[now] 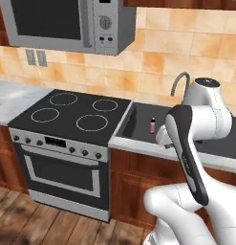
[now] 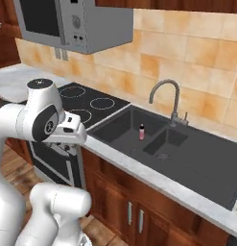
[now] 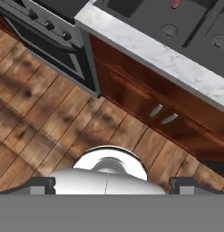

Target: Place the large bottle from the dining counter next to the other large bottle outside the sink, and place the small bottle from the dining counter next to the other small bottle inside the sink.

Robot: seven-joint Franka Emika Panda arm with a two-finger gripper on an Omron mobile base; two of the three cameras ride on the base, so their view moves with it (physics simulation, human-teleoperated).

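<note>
Apparently stands near the start: pincer (image 3: 106, 183) gapes wide, holding nothing, above the floor before the sink (image 2: 196, 158). Only one small bottle (image 2: 141, 131) inside the sink; both deliveries remain.

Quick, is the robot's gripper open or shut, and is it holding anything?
Gripper: open, holding nothing.

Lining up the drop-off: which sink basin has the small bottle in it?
The basin nearest the stove; the small bottle stands upright by the divider.
</note>
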